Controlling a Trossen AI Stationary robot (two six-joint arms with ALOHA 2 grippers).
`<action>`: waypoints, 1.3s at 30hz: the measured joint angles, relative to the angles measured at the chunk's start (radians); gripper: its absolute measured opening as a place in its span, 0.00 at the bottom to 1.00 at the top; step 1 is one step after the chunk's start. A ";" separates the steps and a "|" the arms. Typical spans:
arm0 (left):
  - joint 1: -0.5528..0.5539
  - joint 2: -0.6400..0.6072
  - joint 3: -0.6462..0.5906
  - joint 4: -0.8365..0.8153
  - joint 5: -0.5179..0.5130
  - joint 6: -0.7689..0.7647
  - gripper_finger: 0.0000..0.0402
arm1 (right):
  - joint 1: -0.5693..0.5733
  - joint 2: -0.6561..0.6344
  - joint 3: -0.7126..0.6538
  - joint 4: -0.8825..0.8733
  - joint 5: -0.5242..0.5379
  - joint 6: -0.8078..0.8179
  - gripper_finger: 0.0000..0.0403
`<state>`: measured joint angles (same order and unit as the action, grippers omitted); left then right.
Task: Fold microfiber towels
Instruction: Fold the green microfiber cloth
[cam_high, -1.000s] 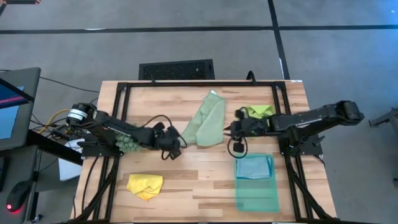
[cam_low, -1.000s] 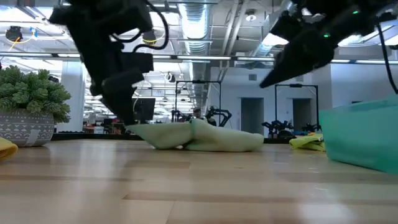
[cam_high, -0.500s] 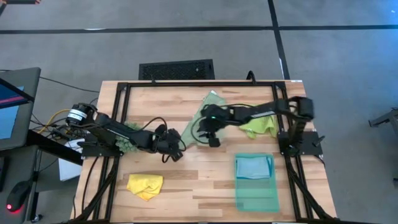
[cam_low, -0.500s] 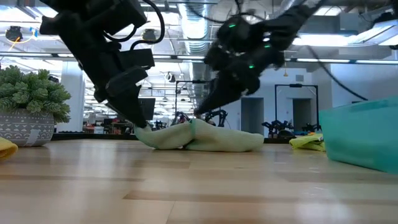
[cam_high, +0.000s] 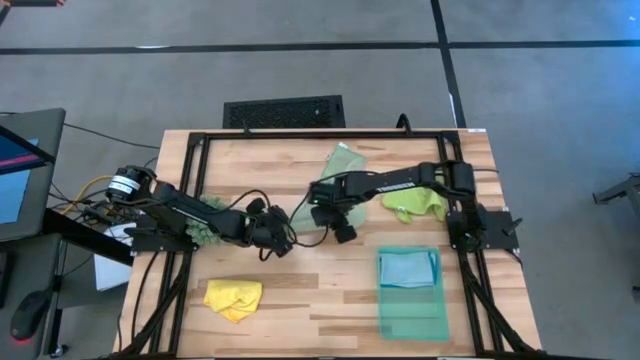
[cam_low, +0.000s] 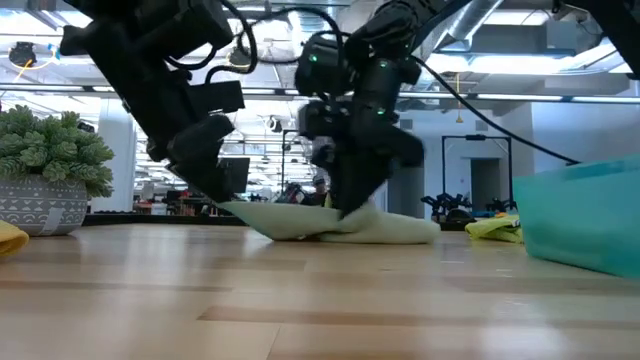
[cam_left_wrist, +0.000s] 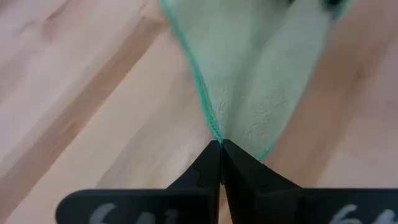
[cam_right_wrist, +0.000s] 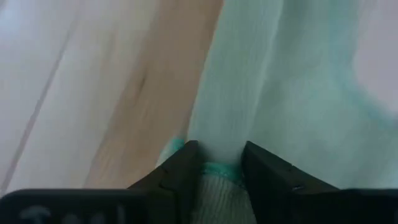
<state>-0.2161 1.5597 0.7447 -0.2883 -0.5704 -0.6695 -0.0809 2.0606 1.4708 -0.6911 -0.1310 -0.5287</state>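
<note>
sage towel: the pale sage green towel lies a little above the middle of the high view, rumpled, running from upper right down toward lower left; both grippers are on its lower end.
left gripper: the left gripper sits left of centre, jaws pressed fully together on the towel's lower corner; its wrist view shows the teal hem running straight into the closed tips.
right gripper: the right gripper is just beside it, at centre frame, jaws part open with a fold of the towel's edge between the fingers; i can't tell whether they are pinching it or only straddling it.
doing it well: i'd want the right jaws properly closed on that edge before any lift, then both corners raised together and level, so the cloth hangs flat and can be laid over itself squarely.
other towels: lime green towel at right centre, yellow towel lower left, light blue towel in the teal tray at lower right.
</note>
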 joint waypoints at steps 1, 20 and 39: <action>0.000 0.000 0.000 -0.026 -0.015 -0.014 0.00 | -0.002 -0.004 0.000 -0.048 0.001 0.008 0.34; -0.006 0.001 -0.001 -0.555 -0.247 -0.466 0.00 | 0.096 -0.141 -0.177 -0.471 -0.282 0.141 0.25; -0.020 0.001 -0.001 -0.533 -0.246 -0.461 0.00 | -0.330 -0.491 -0.477 0.486 -0.085 0.326 0.25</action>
<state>-0.2359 1.5608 0.7441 -0.8212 -0.8165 -1.1305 -0.4105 1.5693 0.9941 -0.2051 -0.2160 -0.2031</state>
